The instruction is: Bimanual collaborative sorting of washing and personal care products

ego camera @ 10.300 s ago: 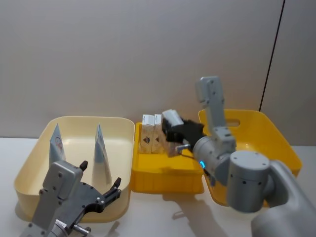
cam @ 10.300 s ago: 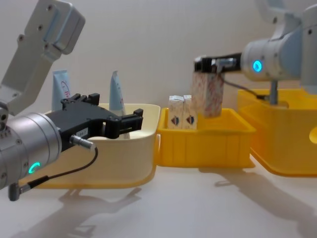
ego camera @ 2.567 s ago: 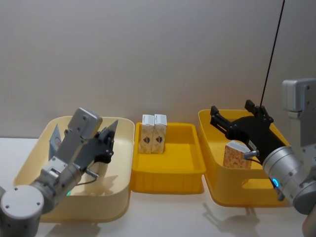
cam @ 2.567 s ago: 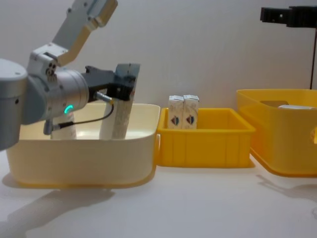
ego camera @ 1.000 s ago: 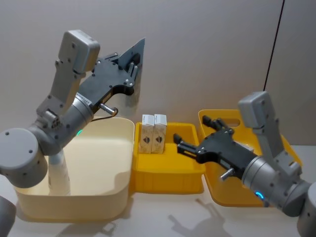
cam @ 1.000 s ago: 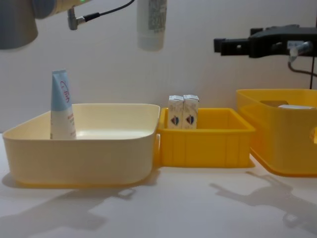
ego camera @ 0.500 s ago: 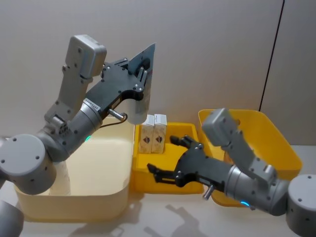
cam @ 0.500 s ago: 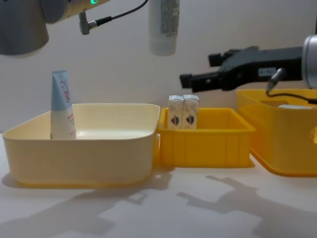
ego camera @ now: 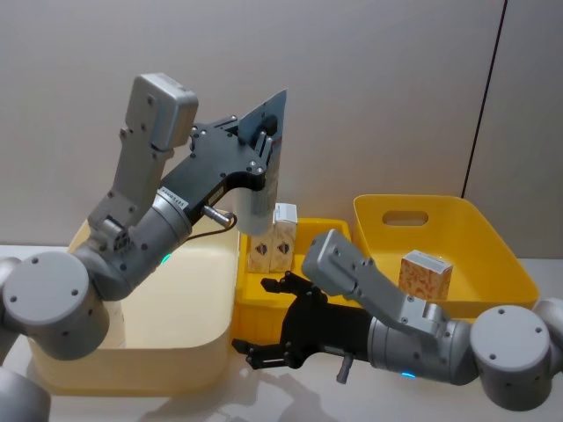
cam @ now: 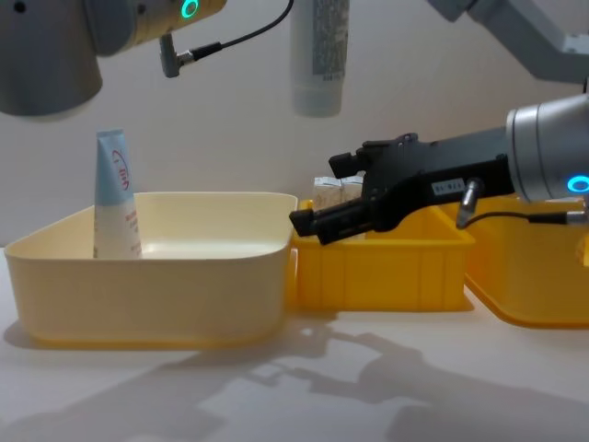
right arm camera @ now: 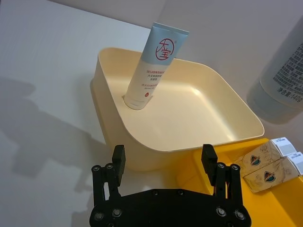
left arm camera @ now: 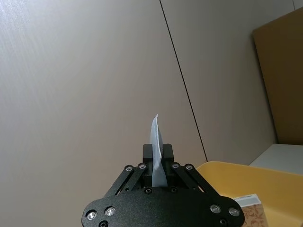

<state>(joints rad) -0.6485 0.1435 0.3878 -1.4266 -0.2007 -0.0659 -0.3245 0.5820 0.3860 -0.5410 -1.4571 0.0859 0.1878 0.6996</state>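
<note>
Clamping a tube (cam: 319, 55), the left gripper (ego camera: 260, 149) hangs over one rim of the cream bin (cam: 147, 285). Right gripper (ego camera: 266, 322) gapes empty beside it.

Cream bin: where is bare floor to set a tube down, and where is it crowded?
The cream bin has bare floor from the standing tube by its left wall across to the side nearest the middle yellow bin. Crowded: two cartons in that bin's back-left, the right gripper, jaws open, at its front-left.
</note>
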